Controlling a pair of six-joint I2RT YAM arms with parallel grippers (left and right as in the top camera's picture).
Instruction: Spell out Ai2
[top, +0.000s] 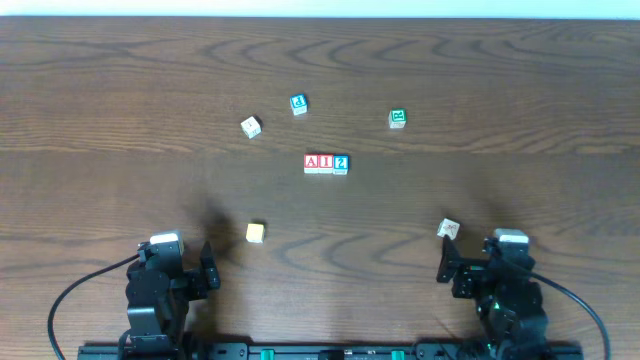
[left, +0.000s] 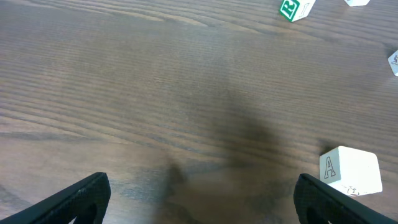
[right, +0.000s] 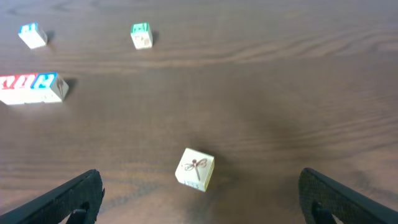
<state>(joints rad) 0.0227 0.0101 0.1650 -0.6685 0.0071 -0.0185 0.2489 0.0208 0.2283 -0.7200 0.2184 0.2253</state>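
Three blocks stand in a row at mid-table: a red A (top: 312, 163), a red I (top: 326, 163) and a blue 2 (top: 341, 163), touching side by side. The row also shows at the left edge of the right wrist view (right: 31, 88). My left gripper (top: 208, 272) (left: 202, 190) is open and empty, low near the front edge. My right gripper (top: 447, 266) (right: 200, 199) is open and empty, with a cream dragonfly block (right: 196, 168) (top: 448, 229) on the table just ahead of its fingers, not touched.
A yellow-topped block (top: 255, 232) with an A on its side (left: 349, 171) lies right of the left gripper. A white block (top: 251, 127), a blue block (top: 299, 104) (right: 32, 35) and a green block (top: 397, 119) (right: 142, 35) (left: 295, 9) lie behind the row.
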